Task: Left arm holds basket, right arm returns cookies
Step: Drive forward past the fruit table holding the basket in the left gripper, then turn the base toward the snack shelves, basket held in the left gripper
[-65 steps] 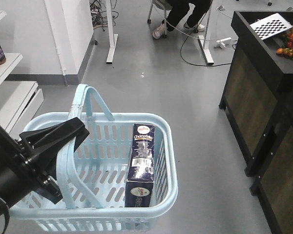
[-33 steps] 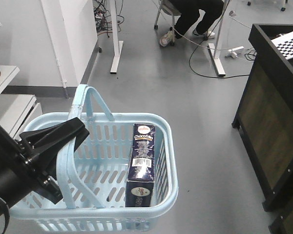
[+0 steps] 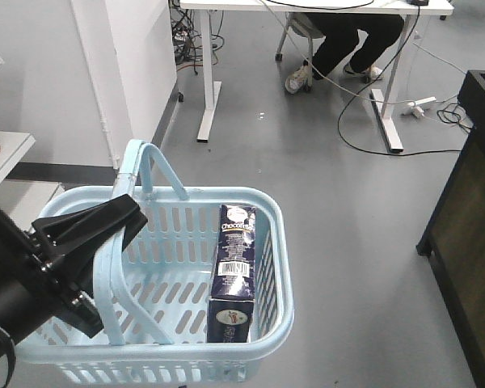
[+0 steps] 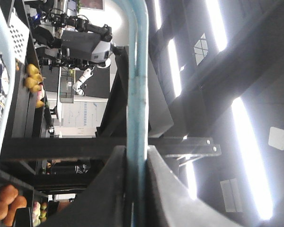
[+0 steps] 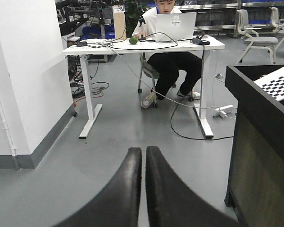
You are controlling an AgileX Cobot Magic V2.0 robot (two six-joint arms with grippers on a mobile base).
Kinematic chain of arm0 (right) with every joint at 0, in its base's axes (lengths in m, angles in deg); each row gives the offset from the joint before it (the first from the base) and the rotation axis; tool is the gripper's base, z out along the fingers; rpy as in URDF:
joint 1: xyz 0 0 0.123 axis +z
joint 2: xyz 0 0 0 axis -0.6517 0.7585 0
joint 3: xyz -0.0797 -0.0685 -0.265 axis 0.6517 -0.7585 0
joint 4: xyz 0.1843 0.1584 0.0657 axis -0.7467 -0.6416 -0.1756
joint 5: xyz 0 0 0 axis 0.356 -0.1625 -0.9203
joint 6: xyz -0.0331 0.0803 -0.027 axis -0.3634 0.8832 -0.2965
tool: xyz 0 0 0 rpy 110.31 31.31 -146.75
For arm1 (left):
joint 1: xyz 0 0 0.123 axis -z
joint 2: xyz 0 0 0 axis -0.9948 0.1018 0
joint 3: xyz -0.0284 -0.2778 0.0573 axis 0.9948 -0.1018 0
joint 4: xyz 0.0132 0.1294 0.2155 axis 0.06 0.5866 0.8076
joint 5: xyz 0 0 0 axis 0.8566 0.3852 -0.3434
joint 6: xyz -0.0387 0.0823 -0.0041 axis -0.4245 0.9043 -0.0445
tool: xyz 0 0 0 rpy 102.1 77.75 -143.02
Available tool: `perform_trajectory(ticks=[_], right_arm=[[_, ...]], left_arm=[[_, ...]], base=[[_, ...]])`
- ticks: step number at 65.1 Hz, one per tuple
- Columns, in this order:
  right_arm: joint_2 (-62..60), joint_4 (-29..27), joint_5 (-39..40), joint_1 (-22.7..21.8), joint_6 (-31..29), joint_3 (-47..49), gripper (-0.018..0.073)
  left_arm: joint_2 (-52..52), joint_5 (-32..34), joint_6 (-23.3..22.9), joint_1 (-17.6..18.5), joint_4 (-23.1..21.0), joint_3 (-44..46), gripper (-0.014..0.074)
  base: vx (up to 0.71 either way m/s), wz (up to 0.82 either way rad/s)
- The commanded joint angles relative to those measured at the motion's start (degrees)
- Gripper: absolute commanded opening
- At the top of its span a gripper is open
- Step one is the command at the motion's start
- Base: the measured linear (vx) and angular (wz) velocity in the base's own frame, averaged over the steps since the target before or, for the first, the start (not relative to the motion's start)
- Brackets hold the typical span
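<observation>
While the left claw clamps the handle of the basket and the right claw hangs closed and empty, the cookie box stands inside against the right wall. If the basket swings, the box could topple.

The front-facing camera sits high on the robot, tilted down over the basket and the floor ahead. The left wrist camera, rolled sideways, sits close behind the left claw on the handle, facing up at ceiling lights. The right wrist camera looks level past the right claw. It shares the white worktop, seated person and black cabinet with the front view.
</observation>
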Motion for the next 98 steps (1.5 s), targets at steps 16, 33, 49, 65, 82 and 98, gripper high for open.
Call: perform_trajectory(ticks=[16,33,49,65,82,98], right_arm=[[-0.48,0.31,4.20,-0.22,-0.46,-1.00,-0.0010],[-0.48,0.31,4.20,-0.22,-0.46,-1.00,-0.0010],[-0.48,0.31,4.20,-0.22,-0.46,-1.00,-0.0010],[-0.48,0.31,4.20,-0.22,-0.46,-1.00,-0.0010],[-0.48,0.31,4.20,-0.22,-0.46,-1.00,-0.0010],[-0.48,0.31,4.20,-0.22,-0.46,-1.00,-0.0010]], left_arm=[[-1.18,7.14,-0.21,0.42,-2.34,1.91,-0.0003],[-1.18,7.14,-0.21,0.42,-2.40,1.91,-0.0003],[-1.18,7.14,-0.21,0.42,-2.40,1.91,-0.0003],[-1.18,7.14,-0.21,0.42,-2.40,1.91,-0.0003],[-1.18,7.14,-0.21,0.42,-2.40,1.91,-0.0003],[-1.18,7.14,-0.21,0.42,-2.40,1.91,-0.0003]], base=[[0.37,0.07],[0.33,0.08],[0.27,0.22],[0.21,0.40],[0.14,0.49],[0.12,0.50]])
